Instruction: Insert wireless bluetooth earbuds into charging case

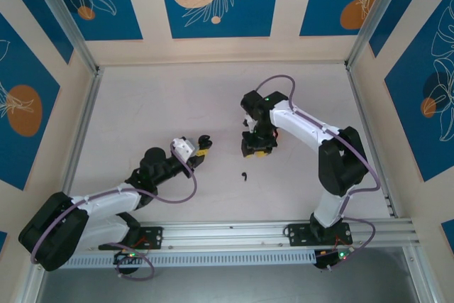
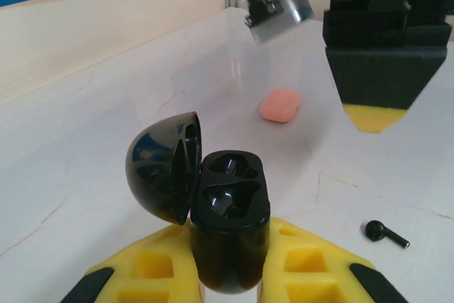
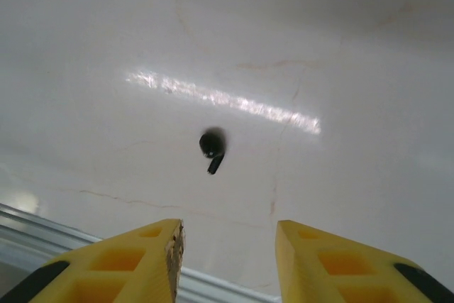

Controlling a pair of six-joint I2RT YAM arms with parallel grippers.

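My left gripper [image 2: 227, 278] is shut on the black charging case [image 2: 228, 204], which stands upright between the yellow fingers [image 2: 149, 264] with its lid [image 2: 163, 168] swung open to the left. Both of its wells look empty. One black earbud [image 2: 385, 233] lies on the table to the right of the case. From above, the left gripper [image 1: 199, 150] and the case [image 1: 204, 140] sit left of centre, with the earbud [image 1: 245, 175] between the arms. My right gripper [image 3: 229, 253] hangs open with nothing between its fingers, above the earbud [image 3: 212, 150]. In the top view the right gripper [image 1: 257, 148] points down.
A small pink piece [image 2: 279, 106] lies on the table beyond the case, left of the right gripper's yellow tip [image 2: 374, 117] in the left wrist view. A metal rail [image 1: 234, 232] runs along the table's near edge. Walls and metal posts close in the table on the other three sides.
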